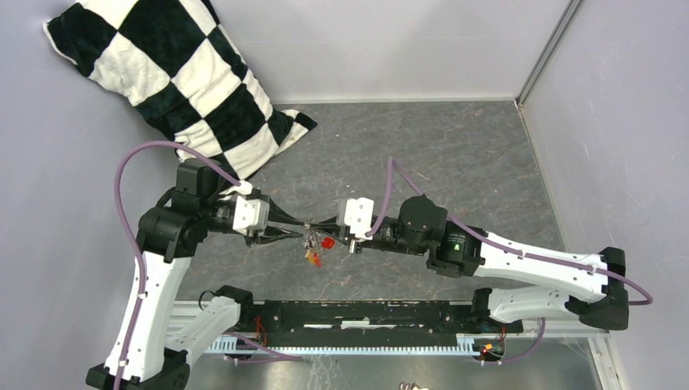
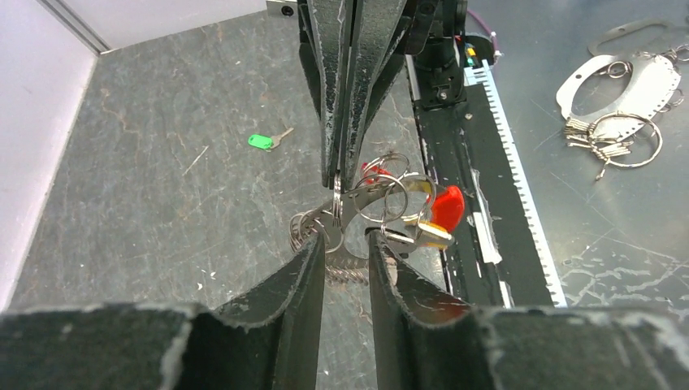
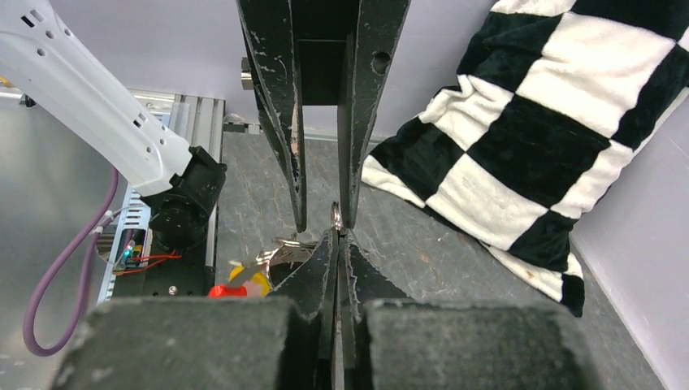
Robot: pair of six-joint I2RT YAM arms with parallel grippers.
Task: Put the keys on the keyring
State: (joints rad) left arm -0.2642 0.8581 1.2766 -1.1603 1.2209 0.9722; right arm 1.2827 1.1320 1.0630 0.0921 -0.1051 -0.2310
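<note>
The right gripper (image 3: 337, 236) has its jaws pinched shut on the thin silver-grey coiled wire keyring (image 2: 336, 203) above the grey bench (image 2: 162, 203). The left gripper (image 2: 345, 244), jaws narrowly parted, flanks the ring's edge. The small green-headed metal key (image 2: 262, 141) lies apart on the bench.

Open table (image 1: 463, 154) right of centre; checkered pillow (image 1: 175, 77) across far-left corner

Keyring (image 2: 302, 229) partly hidden by left gripper (image 2: 347, 242). Red piece (image 2: 448, 207): key or strap, can't tell. Pillow (image 3: 528, 122) cut off at pic edge.
</note>
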